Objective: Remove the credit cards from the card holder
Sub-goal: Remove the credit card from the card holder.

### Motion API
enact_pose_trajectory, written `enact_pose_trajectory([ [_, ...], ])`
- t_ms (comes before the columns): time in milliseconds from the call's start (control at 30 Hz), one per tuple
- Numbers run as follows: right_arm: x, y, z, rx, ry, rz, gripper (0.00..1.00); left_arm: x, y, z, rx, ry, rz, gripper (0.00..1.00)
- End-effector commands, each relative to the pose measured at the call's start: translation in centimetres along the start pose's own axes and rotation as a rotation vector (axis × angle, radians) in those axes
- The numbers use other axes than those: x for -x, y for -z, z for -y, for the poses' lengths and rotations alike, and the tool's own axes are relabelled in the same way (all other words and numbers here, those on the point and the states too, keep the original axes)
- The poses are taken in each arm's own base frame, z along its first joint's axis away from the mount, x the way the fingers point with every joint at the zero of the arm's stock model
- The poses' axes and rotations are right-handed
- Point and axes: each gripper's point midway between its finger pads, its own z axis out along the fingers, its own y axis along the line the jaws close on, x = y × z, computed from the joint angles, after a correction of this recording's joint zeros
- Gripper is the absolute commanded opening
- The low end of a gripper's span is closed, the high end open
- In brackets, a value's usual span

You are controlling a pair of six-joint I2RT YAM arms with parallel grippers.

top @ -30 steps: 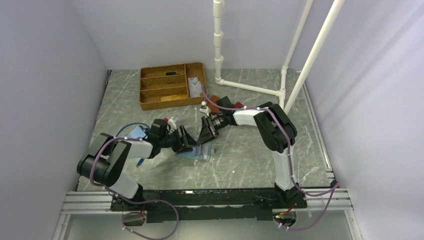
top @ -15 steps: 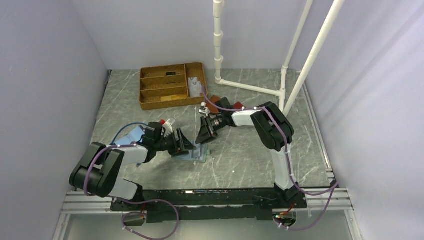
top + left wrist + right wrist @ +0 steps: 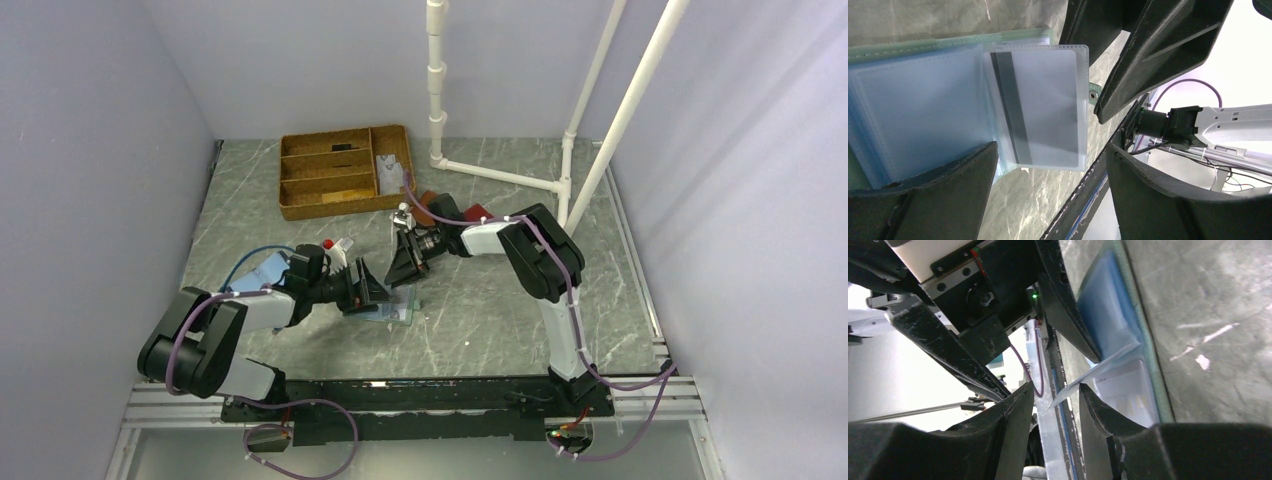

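The light blue card holder lies open on the table between both grippers, its clear sleeves fanned out inside a greenish edge. One sleeve holds a whitish credit card with a dark stripe. My left gripper stands open wide at the holder's near side, one finger over the sleeves and nothing clamped. My right gripper hovers on the far side, its jaws part open. A lifted sleeve's corner pokes between its tips, and another pale card shows beneath.
A wooden divided tray sits at the back left. White pipes run along the back right. A flat light blue piece with a blue cable lies behind my left arm. Brown and red small wallets lie behind my right gripper.
My left gripper has spread its jaws wider and its arm has drawn back and lowered. The right gripper has shifted slightly left, at the same opening.
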Motion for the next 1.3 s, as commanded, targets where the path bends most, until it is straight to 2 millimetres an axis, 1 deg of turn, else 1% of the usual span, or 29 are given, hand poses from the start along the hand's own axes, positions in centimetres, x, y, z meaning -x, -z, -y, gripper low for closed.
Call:
enact_pose_trajectory([
  [0,0.0,-0.3,-3.2,0.091,0.047,-0.019,0.41,0.8,0.2,0.8,0.003,-0.062,0.013,0.85],
  [100,-0.2,-0.8,-3.6,0.096,0.057,-0.033,0.42,0.9,0.1,0.5,0.026,-0.055,0.016,0.86],
  [200,-0.5,-1.2,-3.1,0.09,0.044,-0.045,0.42,1.1,0.1,0.0,0.061,-0.044,0.022,0.86],
  [300,-0.5,-1.1,-2.8,0.079,0.047,-0.046,0.42,1.2,0.3,-0.8,0.115,-0.025,0.034,0.83],
  [333,-0.3,-1.0,-2.8,0.071,0.054,-0.043,0.42,1.1,0.4,-1.0,0.131,-0.017,0.037,0.81],
  [433,0.1,-0.6,-2.8,0.049,0.087,-0.036,0.42,1.3,0.7,-1.7,0.18,-0.001,0.049,0.68],
  [467,0.2,-0.4,-2.6,0.037,0.105,-0.03,0.42,1.3,0.9,-1.9,0.195,0.001,0.052,0.63],
  [533,0.6,0.1,-2.3,0.01,0.127,-0.022,0.42,1.5,1.0,-2.2,0.219,0.008,0.057,0.47],
  [567,0.7,0.3,-2.1,-0.002,0.124,-0.017,0.42,1.6,1.1,-2.3,0.229,0.011,0.061,0.44],
  [667,0.8,0.6,-1.8,-0.014,0.118,-0.007,0.42,1.8,1.1,-2.6,0.238,0.018,0.061,0.42],
  [700,0.8,0.6,-1.7,-0.015,0.115,-0.01,0.42,1.8,1.1,-2.6,0.239,0.023,0.058,0.41],
  [767,0.7,0.5,-1.5,-0.013,0.109,-0.012,0.42,2.0,1.2,-2.7,0.242,0.028,0.059,0.34],
  [800,0.6,0.4,-1.3,-0.016,0.105,-0.013,0.42,2.1,1.2,-2.7,0.243,0.028,0.063,0.34],
  [867,0.6,0.5,-1.0,-0.029,0.106,-0.018,0.42,2.2,1.5,-2.7,0.247,0.027,0.071,0.34],
  [967,0.5,0.4,-0.4,-0.058,0.107,-0.022,0.43,2.5,1.9,-2.5,0.228,0.029,0.091,0.39],
  [1067,0.3,0.4,0.4,-0.077,0.098,-0.026,0.43,3.0,2.2,-2.5,0.208,0.047,0.113,0.37],
  [1167,0.1,0.3,1.1,-0.092,0.094,-0.035,0.42,3.3,2.3,-2.6,0.19,0.072,0.117,0.3],
  [1233,0.0,0.3,1.2,-0.099,0.099,-0.04,0.43,3.5,2.3,-2.6,0.167,0.082,0.126,0.25],
  [1267,0.0,0.4,1.2,-0.102,0.104,-0.041,0.43,3.6,2.3,-2.5,0.154,0.085,0.129,0.19],
])
